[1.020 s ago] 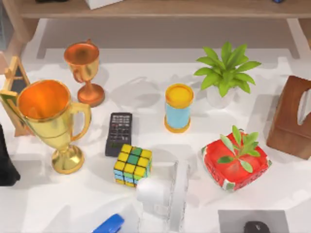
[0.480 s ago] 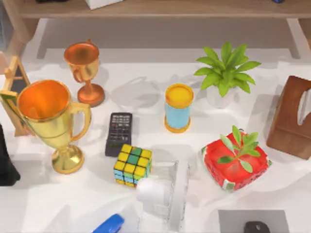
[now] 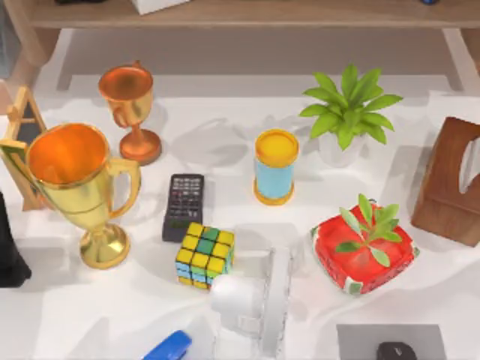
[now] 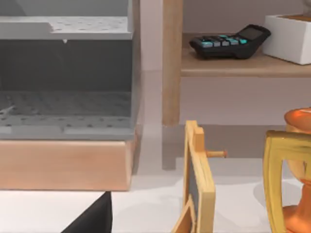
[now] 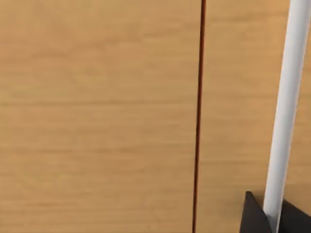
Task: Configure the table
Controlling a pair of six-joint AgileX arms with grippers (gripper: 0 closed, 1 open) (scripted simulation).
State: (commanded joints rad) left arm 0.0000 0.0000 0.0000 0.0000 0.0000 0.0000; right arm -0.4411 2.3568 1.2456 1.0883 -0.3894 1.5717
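Note:
The white table (image 3: 225, 142) holds a big gold trophy (image 3: 79, 184), a smaller copper trophy (image 3: 131, 109), a black remote (image 3: 184, 206), a colour cube (image 3: 205, 255), a yellow-and-blue cup (image 3: 275, 166), a potted plant (image 3: 346, 112) and a red box with a sprig (image 3: 364, 247). A dark part of my left gripper (image 3: 7, 251) shows at the table's left edge, beside the gold trophy; one dark finger tip (image 4: 92, 218) appears in the left wrist view. In the right wrist view, dark fingertips (image 5: 252, 216) of my right gripper face a wooden panel (image 5: 97, 116) with a white rod (image 5: 286, 107).
A white arm link (image 3: 251, 300) rises at the front middle, close to the cube. A brown tissue box (image 3: 454, 180) stands at the right, a small wooden easel board (image 3: 22, 142) at the left, and a grey mat (image 3: 390, 341) at the front right. The wooden shelf (image 4: 233, 65) carries a calculator (image 4: 228, 41).
Nothing on the table has moved. The white arm link at the front middle has shifted only slightly, and the shadows at the right have changed a little.

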